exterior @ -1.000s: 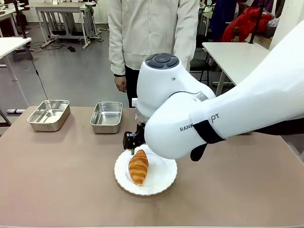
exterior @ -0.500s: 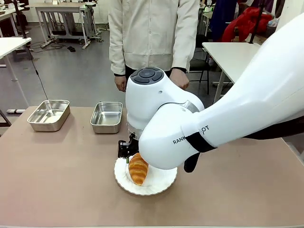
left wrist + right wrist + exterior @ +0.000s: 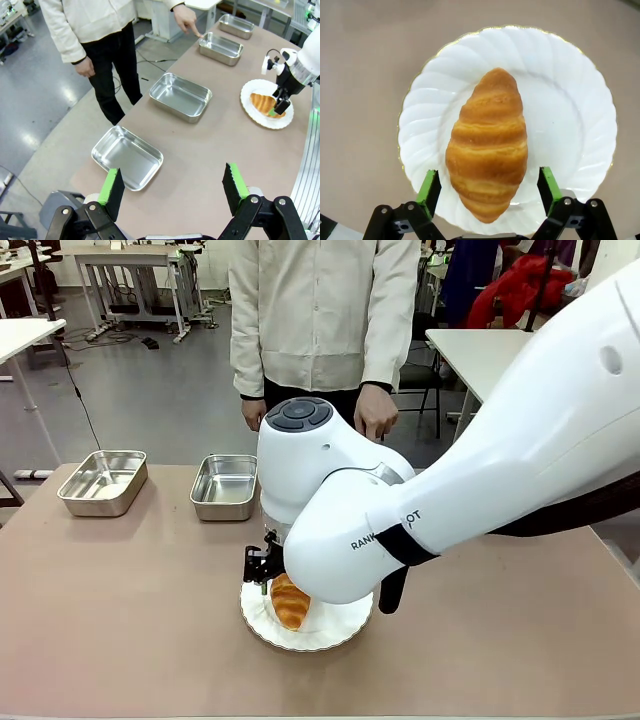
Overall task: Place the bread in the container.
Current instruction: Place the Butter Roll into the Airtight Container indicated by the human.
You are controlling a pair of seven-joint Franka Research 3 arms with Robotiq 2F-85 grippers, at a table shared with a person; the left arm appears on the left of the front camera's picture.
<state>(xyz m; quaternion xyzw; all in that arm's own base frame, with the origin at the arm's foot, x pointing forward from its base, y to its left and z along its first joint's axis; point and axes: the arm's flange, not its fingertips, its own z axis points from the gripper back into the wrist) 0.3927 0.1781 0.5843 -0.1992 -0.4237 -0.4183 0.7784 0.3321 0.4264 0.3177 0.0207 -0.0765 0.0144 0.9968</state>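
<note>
while right gripper [image 3: 485, 192] hangs wide open astride bread [image 3: 488, 145] on plate [image 3: 570, 100], holding nothing: pre-grasp step; next, lower, close, carry to container [image 3: 224, 486].

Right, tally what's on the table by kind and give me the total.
Steel pans: 4
White plates: 1
Croissants: 1, lying on the plate
Total: 6 things
</note>
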